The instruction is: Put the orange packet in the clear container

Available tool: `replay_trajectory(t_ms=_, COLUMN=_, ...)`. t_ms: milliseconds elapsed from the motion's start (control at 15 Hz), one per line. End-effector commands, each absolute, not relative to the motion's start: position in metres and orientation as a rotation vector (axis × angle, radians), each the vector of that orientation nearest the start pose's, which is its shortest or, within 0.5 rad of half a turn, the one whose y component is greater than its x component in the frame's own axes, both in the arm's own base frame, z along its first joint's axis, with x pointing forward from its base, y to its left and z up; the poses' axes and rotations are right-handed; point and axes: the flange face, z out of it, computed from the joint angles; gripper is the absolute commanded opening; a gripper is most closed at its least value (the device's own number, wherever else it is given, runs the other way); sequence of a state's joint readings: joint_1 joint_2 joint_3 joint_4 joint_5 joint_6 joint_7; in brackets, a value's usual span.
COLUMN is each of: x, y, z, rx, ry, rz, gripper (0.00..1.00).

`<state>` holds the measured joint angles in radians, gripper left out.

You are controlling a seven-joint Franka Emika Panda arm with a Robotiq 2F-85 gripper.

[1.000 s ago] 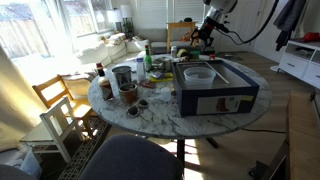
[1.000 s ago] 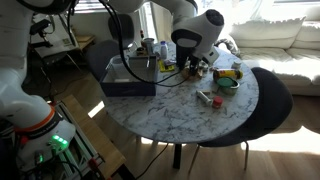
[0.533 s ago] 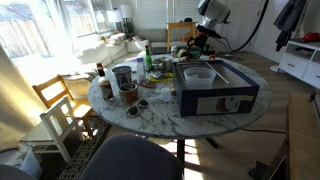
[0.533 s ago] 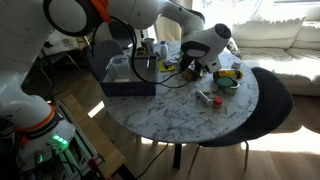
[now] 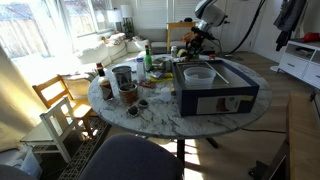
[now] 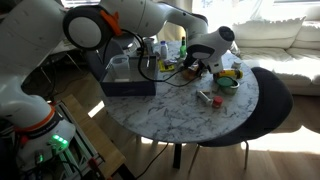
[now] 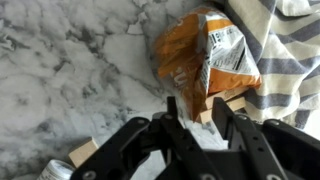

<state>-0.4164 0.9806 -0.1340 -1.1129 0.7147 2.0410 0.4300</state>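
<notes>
In the wrist view the orange packet lies crumpled on the marble table, against a striped cloth. My gripper hangs right over the packet's near end. Its two black fingers stand on either side of that end with a narrowed gap between them, and no squeeze on the packet shows. In both exterior views the gripper is low over the table's far side, past the dark blue box. The clear container sits inside that box.
A striped cloth and pale wooden blocks crowd the packet. A metal can, bottles and small jars stand on the round table. A green bowl lies near the gripper. A wooden chair stands beside the table.
The arm has come down over the table's far side toward the packet. The jaws, wide open before, have narrowed around the packet's end.
</notes>
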Motion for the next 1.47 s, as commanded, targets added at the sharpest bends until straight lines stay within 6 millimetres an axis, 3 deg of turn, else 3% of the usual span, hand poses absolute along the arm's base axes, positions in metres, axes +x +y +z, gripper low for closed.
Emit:
replay_trajectory(t_ms=0, x=0.704, y=-0.35, z=0.208, rx=-2.081, ry=1.573, rz=0.004, gripper=0.12)
replay_trajectory(t_ms=133, x=0.706, y=-0.35, z=0.204, rx=-2.078, ry=1.578, rz=0.005, gripper=0.0)
replay_trajectory(t_ms=400, x=0.706, y=-0.345, z=0.213, rx=-2.1, ry=1.552, rz=0.056, gripper=0.0)
replay_trajectory(t_ms=733, x=0.697, y=-0.32, z=0.274, rx=-2.25, ry=1.387, rz=0.066, gripper=0.0)
replay_trajectory(t_ms=1000, x=0.677, y=-0.288, z=0.323, rx=-2.4, ry=1.18, rz=0.107, gripper=0.0)
replay_trajectory(t_ms=1400, x=0.645, y=-0.224, z=0.365, rx=-2.571, ry=0.754, rz=0.115, gripper=0.0)
